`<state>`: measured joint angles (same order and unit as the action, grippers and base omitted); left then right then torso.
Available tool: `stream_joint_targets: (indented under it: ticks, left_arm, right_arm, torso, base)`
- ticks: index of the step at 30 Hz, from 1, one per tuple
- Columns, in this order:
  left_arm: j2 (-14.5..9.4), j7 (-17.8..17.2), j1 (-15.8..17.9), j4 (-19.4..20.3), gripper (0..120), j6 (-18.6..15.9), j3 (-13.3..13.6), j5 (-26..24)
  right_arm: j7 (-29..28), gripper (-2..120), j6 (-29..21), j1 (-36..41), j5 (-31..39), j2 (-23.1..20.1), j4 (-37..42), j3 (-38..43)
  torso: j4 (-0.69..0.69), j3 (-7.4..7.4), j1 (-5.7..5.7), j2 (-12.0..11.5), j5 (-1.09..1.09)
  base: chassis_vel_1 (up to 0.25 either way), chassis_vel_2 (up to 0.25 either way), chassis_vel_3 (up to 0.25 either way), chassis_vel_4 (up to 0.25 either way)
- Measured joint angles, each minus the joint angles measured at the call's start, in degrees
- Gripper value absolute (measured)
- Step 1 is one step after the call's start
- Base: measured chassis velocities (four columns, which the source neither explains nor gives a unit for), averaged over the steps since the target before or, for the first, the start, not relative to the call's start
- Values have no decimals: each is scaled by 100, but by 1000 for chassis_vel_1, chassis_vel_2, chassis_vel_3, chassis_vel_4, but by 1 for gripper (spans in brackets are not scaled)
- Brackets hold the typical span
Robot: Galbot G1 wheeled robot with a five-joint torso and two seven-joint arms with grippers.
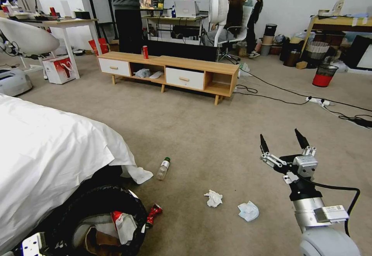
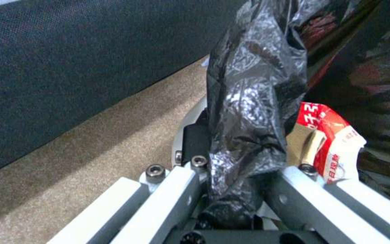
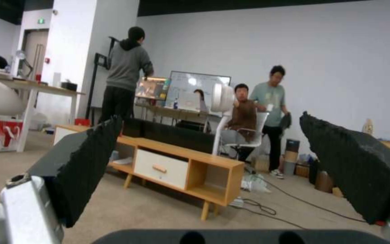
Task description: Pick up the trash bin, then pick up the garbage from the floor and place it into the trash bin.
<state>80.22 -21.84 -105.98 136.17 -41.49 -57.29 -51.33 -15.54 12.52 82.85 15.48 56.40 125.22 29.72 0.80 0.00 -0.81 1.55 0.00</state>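
**Trash bin held low at the robot's left**

The trash bin [image 1: 102, 213] sits beside the white-draped bed [image 1: 46, 151], its black liner [image 2: 249, 101] clamped in the left gripper [image 2: 231, 176]. The right gripper [image 1: 283, 141] hangs spread wide above the carpet [image 1: 201, 132], tissues [image 1: 213, 198] nearby.

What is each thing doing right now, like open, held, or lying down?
Bin: held by its bag, partly filled.
Left gripper: shut on the bin's bag.
Right gripper: open, empty, raised over the carpet.
Bottle: lying down, capped.
Crushed can: on the floor beside the bin.
Two tissues: crumpled on the carpet.
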Motion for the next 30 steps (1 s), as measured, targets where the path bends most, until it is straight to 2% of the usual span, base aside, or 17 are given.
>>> stream_joint_targets:
  ticks: [20, 30]
  left_arm:
    - [-21, -2, 5, -19, 0, -12, 10, 6]
    - [-58, -6, -6, -25, 0, -27, -45, -23]
  right_arm:
    - [17, 100, -19, -56, 43, -55, -68, -6]
    - [20, 100, -219, -209, 335, -166, -149, -29]
  torso:
    - [0, 0, 0, 0, 0]
    - [0, 0, 0, 0, 1]
  base:
    - [0, 0, 0, 0]
    - [0, 0, 0, 0]
